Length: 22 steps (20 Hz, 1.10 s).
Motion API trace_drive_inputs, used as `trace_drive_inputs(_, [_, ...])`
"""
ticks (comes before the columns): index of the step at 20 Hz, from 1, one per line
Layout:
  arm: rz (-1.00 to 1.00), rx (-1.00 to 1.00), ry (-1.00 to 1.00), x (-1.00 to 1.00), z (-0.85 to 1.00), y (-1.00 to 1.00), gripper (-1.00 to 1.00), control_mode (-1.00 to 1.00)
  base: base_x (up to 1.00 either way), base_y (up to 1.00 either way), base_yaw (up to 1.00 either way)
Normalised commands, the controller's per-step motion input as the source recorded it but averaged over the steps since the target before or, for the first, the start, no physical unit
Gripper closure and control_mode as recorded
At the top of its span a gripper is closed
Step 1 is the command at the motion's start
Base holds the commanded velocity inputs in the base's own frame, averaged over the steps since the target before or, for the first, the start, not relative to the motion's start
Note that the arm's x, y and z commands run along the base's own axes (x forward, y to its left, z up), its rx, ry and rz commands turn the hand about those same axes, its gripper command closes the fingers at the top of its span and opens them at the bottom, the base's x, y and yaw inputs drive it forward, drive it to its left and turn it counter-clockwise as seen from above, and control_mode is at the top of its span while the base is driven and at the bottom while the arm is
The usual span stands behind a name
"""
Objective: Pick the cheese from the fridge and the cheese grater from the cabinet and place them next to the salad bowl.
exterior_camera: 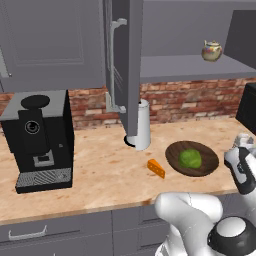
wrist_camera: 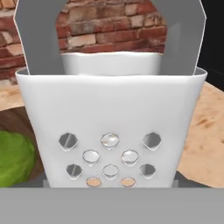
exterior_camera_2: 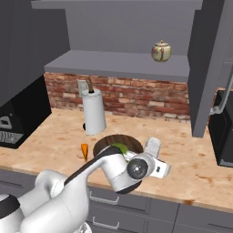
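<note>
The light-grey cheese grater [wrist_camera: 111,118], with its handle loop up, sits very close in front of the hand camera. My gripper [exterior_camera_2: 154,154] is shut on the grater [exterior_camera_2: 152,146], which is tilted just right of the salad bowl [exterior_camera_2: 105,142]. The dark brown bowl [exterior_camera: 172,150] holds a green leafy lump [exterior_camera: 190,158] and stands on the counter. The orange cheese [exterior_camera: 156,168] wedge lies on the counter just left of the bowl, also seen as the cheese [exterior_camera_2: 84,151]. My fingertips are hidden behind the grater. The cabinet [exterior_camera: 190,67] above stands open. The fridge is out of view.
A gold-and-cream teapot [exterior_camera: 212,50] stands on the cabinet shelf. The open cabinet door [exterior_camera: 127,65] hangs over a white cylinder [exterior_camera: 143,125] at the brick wall. A black coffee machine [exterior_camera: 40,140] stands at the left, and a dark appliance [exterior_camera_2: 225,132] at the right.
</note>
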Motion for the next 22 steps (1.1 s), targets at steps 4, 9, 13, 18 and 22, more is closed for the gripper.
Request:
trace_drive_inputs(4, [0.09, 0.04, 0.0, 0.15, -0.25, 0.0, 1.0, -1.0, 0.0, 0.0, 0.0])
trace_drive_inputs(9, [0.07, 0.03, 0.0, 0.15, -0.17, -0.03, 1.0, -1.0, 0.0, 0.0, 0.0])
trace_drive_inputs(13, [0.03, 0.02, 0.0, 0.19, -0.11, -0.03, 1.0, -1.0, 0.0, 0.0, 0.0])
trace_drive_inputs(18, [0.02, 0.0, -0.03, 0.2, -0.15, -0.02, 1.0, -1.0, 0.0, 0.0, 0.0])
trace_drive_inputs(22, [0.06, 0.0, -0.09, 0.29, -0.2, -0.02, 1.0, -1.0, 0.0, 0.0, 0.0])
